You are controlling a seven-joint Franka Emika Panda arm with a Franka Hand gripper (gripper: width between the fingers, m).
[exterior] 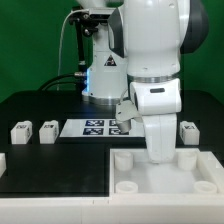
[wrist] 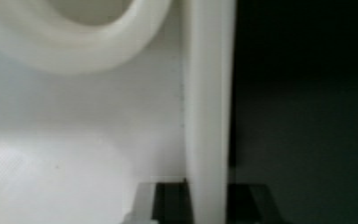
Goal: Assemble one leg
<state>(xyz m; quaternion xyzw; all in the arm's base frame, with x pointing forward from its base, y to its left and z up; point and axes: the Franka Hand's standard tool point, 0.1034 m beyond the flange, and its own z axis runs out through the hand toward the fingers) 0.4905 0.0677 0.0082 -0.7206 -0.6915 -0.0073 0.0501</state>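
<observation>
The large white tray-shaped panel (exterior: 170, 183) lies at the front of the exterior view's right. My gripper (exterior: 160, 157) is lowered onto its far rim, mostly hidden by the white hand. In the wrist view the panel's upright rim wall (wrist: 208, 100) stands between my two dark fingers (wrist: 169, 203), which press against it on both sides; the gripper (wrist: 208, 198) is shut on this wall. A round corner socket (wrist: 91, 30) shows inside the panel. Two legs (exterior: 20, 131) (exterior: 47, 131) sit on the table at the exterior view's left, and a third (exterior: 187, 129) at its right.
The marker board (exterior: 98, 127) lies flat behind the panel, in front of the robot's base (exterior: 105, 75). A white piece (exterior: 2, 161) is cut off at the exterior view's left edge. The black table (exterior: 60, 170) ends near the front.
</observation>
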